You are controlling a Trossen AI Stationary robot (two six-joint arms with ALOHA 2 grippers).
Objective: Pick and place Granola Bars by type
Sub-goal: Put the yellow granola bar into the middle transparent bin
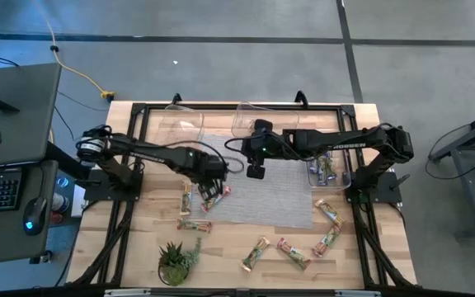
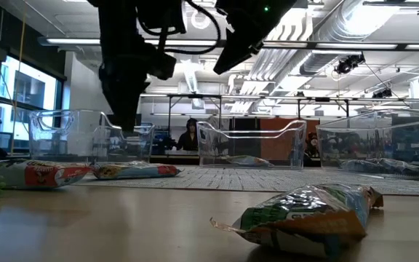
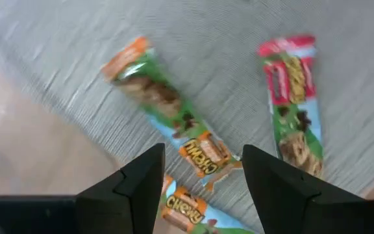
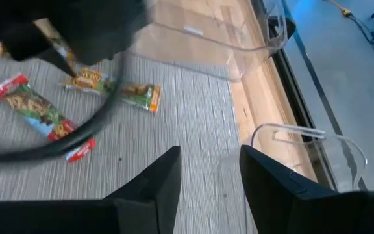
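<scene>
Granola bars lie scattered on the wooden table and the grey mat (image 1: 262,194). My left gripper (image 3: 203,153) is open and hovers over the mat's left edge (image 1: 210,188). Straight below it lies a green-orange bar (image 3: 167,107), with a red-green bar (image 3: 291,97) beside it and another green-orange bar (image 3: 187,208) between the fingers' bases. It touches none of them. My right gripper (image 4: 210,153) is open and raised above the mat's far middle (image 1: 256,172), holding nothing. The right wrist view shows the red bar (image 4: 37,107) and a green-orange bar (image 4: 119,88) flat on the mat.
Two clear tubs (image 1: 181,124) (image 1: 252,117) stand at the far edge. A third tub (image 1: 328,171) on the right holds several bars. More bars lie near the front (image 1: 255,253) (image 1: 293,253) and at the right (image 1: 328,213). A potted plant (image 1: 176,262) stands at the near left.
</scene>
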